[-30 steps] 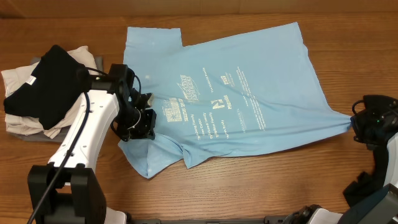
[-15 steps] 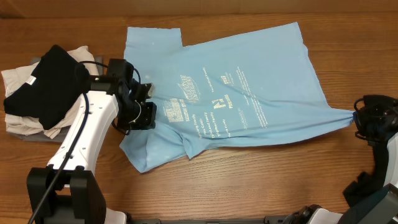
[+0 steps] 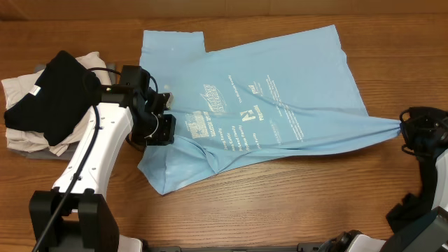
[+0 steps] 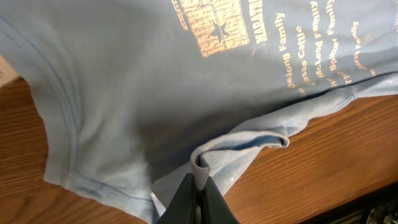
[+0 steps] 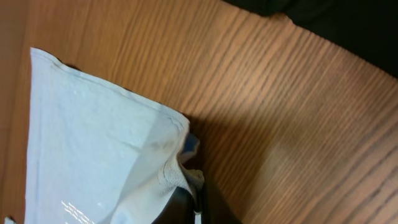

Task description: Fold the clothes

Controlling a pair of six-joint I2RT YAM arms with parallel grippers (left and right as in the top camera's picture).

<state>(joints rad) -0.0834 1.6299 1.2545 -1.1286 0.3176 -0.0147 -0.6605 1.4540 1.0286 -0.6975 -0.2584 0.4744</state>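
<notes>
Both pinched the limp, light sky-blue T-shirt: left gripper a bunched edge, right gripper a corner; hems likely gripped best.

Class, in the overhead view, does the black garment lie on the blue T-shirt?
No, the black garment tops a separate pile left of the blue T-shirt.

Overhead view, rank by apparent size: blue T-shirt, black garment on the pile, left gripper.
1. blue T-shirt, by far the largest
2. black garment
3. left gripper, smallest, even though it may sit nearer the camera
</notes>
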